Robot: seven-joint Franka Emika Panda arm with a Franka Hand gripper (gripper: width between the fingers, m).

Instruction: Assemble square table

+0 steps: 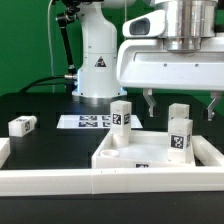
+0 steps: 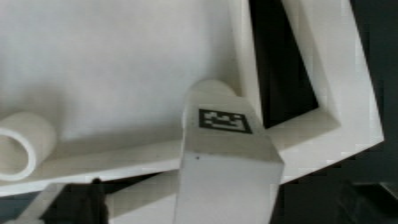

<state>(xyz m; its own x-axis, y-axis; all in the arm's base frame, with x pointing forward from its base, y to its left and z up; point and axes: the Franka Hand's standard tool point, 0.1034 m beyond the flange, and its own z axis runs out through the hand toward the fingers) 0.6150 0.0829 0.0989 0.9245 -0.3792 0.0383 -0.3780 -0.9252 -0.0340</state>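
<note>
gripper: the gripper (image 1: 181, 104) hangs above the tabletop, its two dark fingers (image 1: 149, 103) spread wide apart with nothing between them.
tabletop: the white square tabletop (image 1: 150, 152) lies rim-up on the black table (image 1: 40, 105), tucked against the white border wall (image 1: 60, 181) at the front.
standing legs: three short white legs stand upright in it. one leg (image 1: 121, 115) is at the corner towards the exterior view's left, a second leg (image 1: 179, 115) at the back on the exterior view's right, and the nearest leg (image 1: 181, 139) in front of that one, below the open fingers.
loose leg: a fourth leg (image 1: 21, 125) lies on its side on the black table, well apart from the tabletop, towards the exterior view's left.
marker board: the marker board (image 1: 88, 121) lies flat behind the tabletop, near the robot base (image 1: 98, 60).
wrist view: a tagged leg (image 2: 226, 140) stands close under the camera in a corner of the rimmed slab (image 2: 107, 80); i cannot tell which leg it is.
</note>
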